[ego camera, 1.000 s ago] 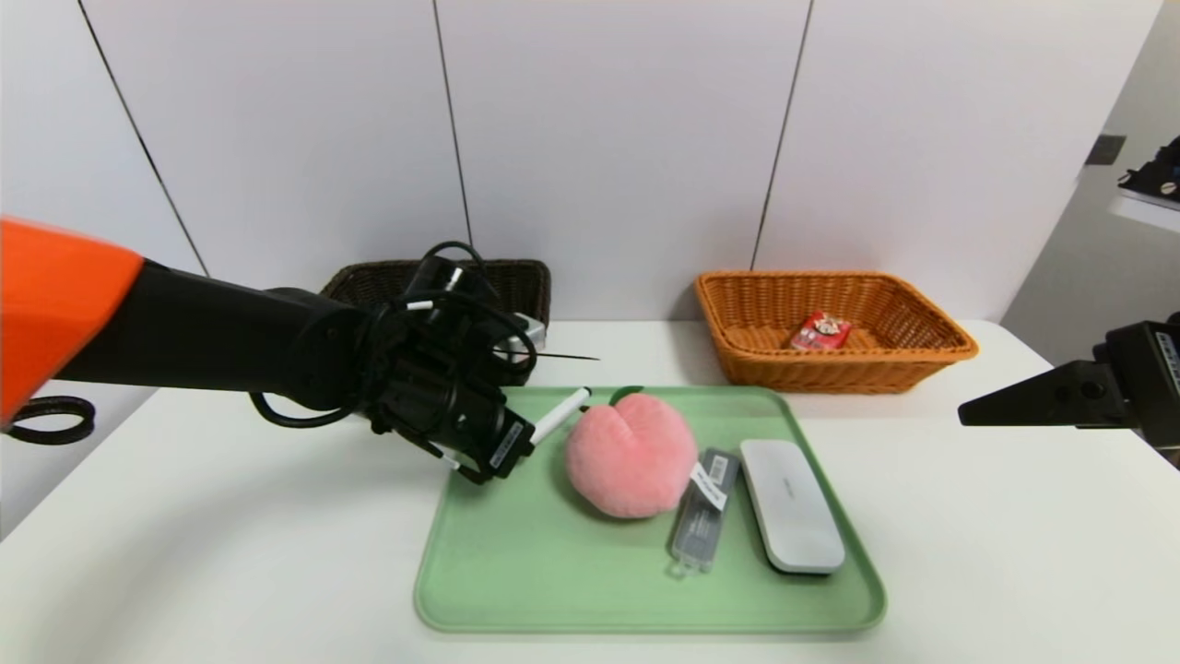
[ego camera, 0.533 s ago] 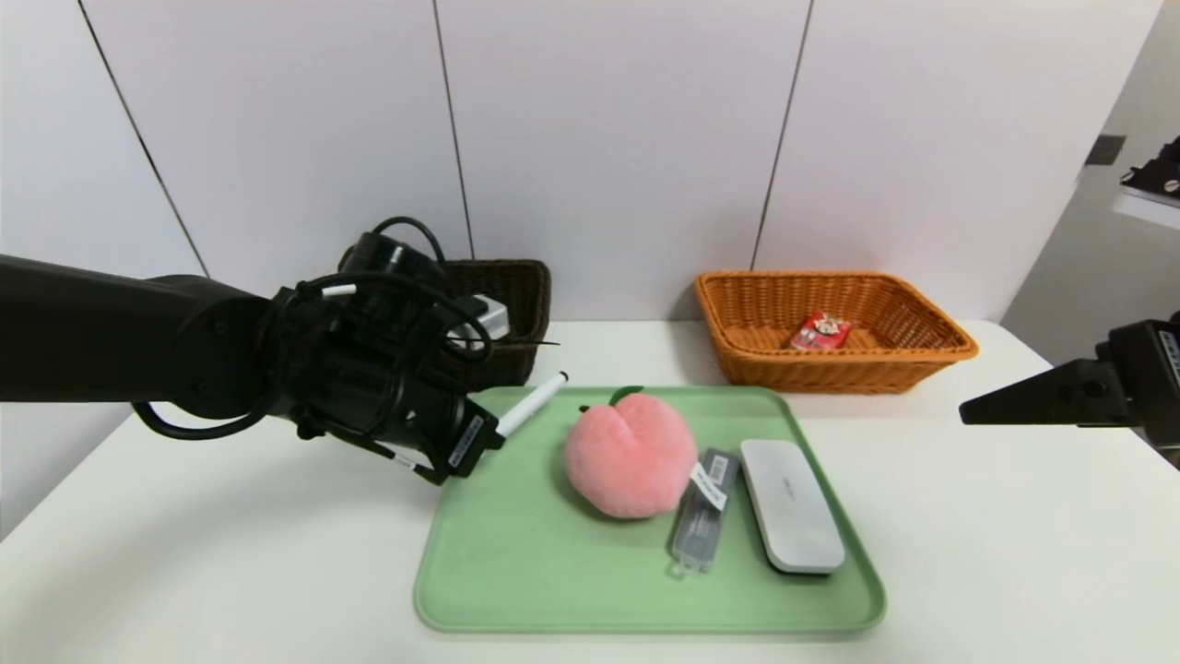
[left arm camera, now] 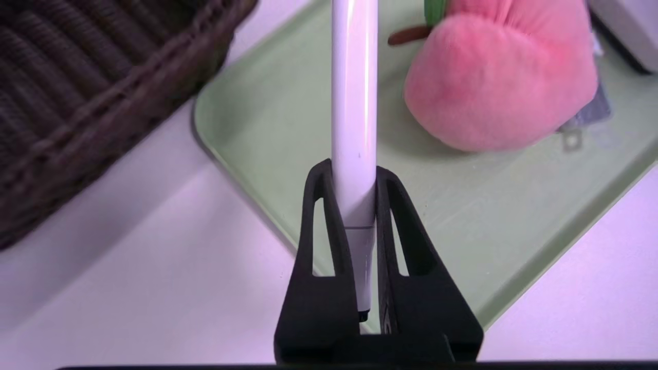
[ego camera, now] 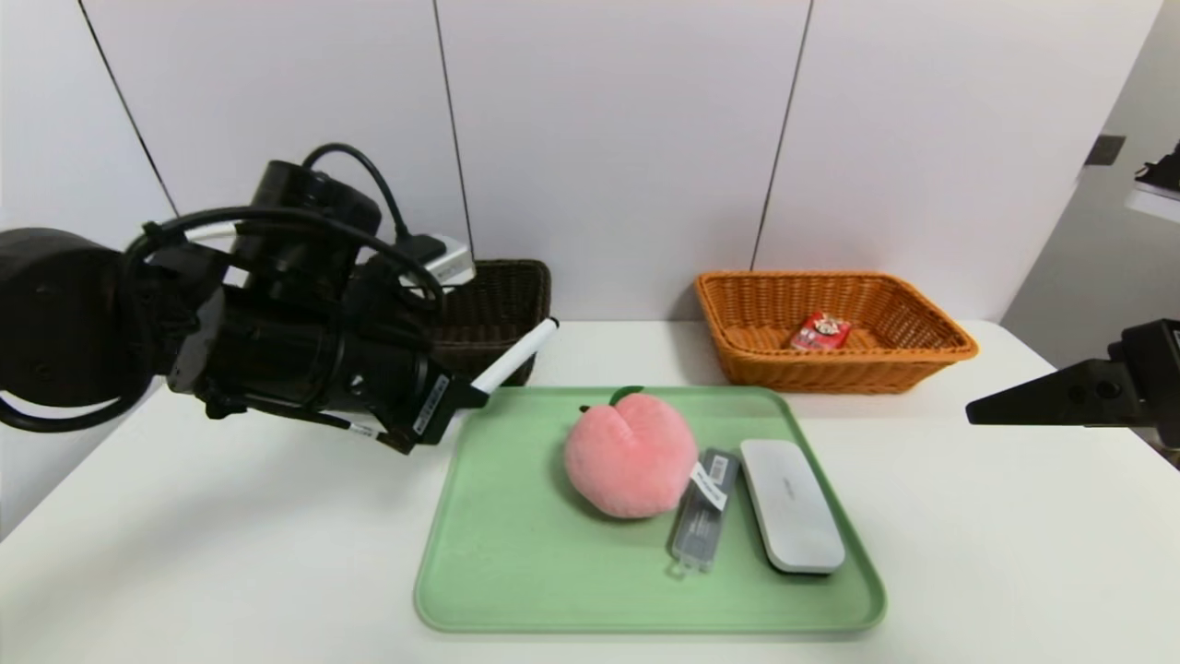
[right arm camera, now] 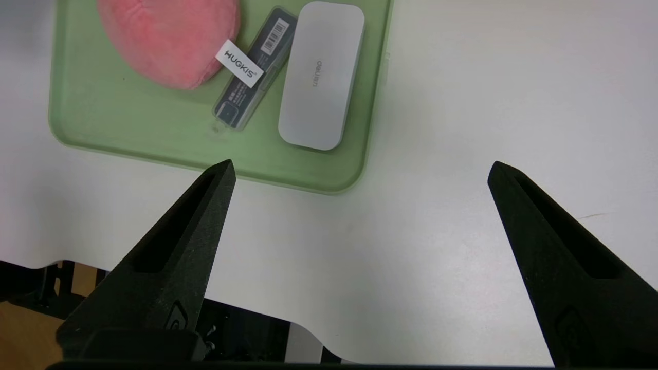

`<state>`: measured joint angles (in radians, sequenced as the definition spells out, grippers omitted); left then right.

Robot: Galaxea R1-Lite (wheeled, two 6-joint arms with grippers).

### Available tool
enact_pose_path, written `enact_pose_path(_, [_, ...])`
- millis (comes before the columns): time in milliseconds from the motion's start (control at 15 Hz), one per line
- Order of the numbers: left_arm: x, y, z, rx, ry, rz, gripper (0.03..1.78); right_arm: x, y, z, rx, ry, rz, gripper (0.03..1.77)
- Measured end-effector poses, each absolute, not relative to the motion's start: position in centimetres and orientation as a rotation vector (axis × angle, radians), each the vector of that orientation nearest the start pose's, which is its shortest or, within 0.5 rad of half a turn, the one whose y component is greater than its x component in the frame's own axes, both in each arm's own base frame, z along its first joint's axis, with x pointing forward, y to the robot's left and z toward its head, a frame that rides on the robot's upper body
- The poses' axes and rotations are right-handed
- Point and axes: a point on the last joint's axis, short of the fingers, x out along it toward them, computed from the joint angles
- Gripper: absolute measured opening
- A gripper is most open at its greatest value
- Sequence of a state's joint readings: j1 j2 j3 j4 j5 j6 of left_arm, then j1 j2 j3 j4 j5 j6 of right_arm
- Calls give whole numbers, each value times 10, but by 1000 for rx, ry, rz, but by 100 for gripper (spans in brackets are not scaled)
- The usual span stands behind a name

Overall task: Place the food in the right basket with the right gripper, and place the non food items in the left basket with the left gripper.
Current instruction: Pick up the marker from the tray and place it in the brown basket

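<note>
My left gripper is shut on the white marker, held in the air just left of the green tray and in front of the dark brown left basket. In the left wrist view the marker sticks out from between the fingers. The pink plush peach, the grey transparent case and the white oblong case lie on the tray. The red drink carton lies in the orange right basket. My right gripper hangs open and empty over the table's right side.
The white table runs around the tray, with its near edge showing in the right wrist view. A white panelled wall stands right behind both baskets.
My left gripper has lifted the marker off the tray and carried it left and back toward the dark basket. The right arm has barely moved.
</note>
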<state>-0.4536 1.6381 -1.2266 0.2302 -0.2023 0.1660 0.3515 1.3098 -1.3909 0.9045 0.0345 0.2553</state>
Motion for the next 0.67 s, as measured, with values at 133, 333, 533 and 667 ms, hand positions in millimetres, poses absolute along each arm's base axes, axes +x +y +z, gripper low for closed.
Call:
enact_pose_path(133, [265,-125,267,232,523,-661,17,150,56,304,108,855,256,170])
enact_pose_path(333, [277,-110,304,270,467,-622,17,149,55,305,108,852,256,170])
enact_pose_path(533, [300,-92,313,381,491,-648,17,148,55,305,107,850,258,170])
enact_pose_path(667, [316,-77,309,502,497,-680,17,147,55,306,108,848,258,170])
